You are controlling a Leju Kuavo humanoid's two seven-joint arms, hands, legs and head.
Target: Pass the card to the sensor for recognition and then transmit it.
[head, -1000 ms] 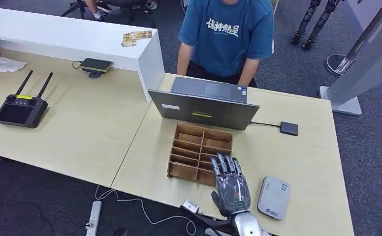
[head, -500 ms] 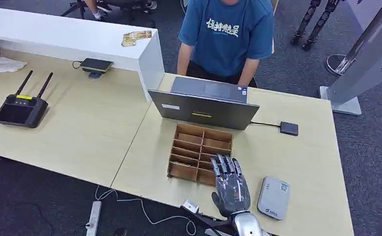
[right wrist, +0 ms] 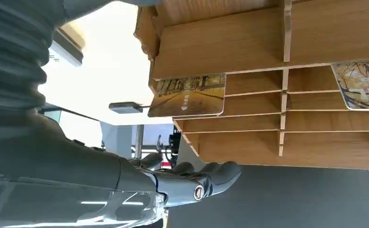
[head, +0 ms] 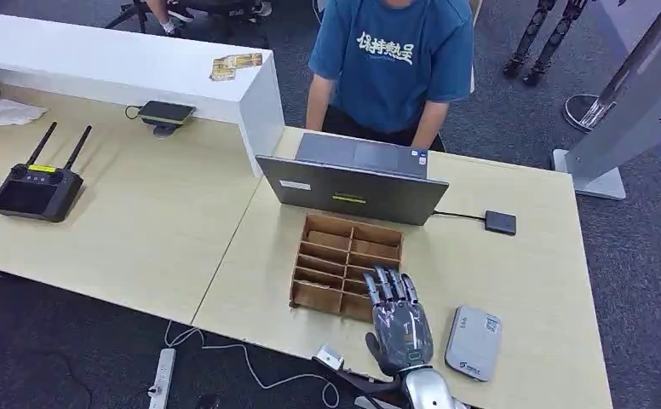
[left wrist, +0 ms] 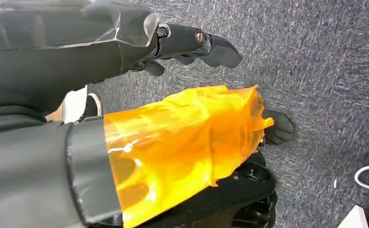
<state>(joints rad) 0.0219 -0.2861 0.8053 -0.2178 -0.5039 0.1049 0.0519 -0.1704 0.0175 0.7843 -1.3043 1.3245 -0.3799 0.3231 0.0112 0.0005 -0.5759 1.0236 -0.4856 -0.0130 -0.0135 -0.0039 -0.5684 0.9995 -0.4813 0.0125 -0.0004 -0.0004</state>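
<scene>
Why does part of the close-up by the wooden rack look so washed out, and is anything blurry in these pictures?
Right wrist view: the table beyond the wooden rack is overexposed to near white, while the card stays sharp. Left wrist view: the orange film shows glare streaks, and the left hand looks soft. Head view: evenly lit, with only faint shadows under the right hand.

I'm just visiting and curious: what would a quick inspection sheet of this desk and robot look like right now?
Surface: pale wooden table, joined to a second desk.
Job's things: wooden organizer holding a card; grey sensor beside it.
Clutter: laptop, remote controller, small black box.
Hands: right hand over the organizer's near edge, empty; left hand hangs above carpet.
Cables: power strip with white lead on the floor.
Surroundings: person in blue shirt behind the laptop.
</scene>
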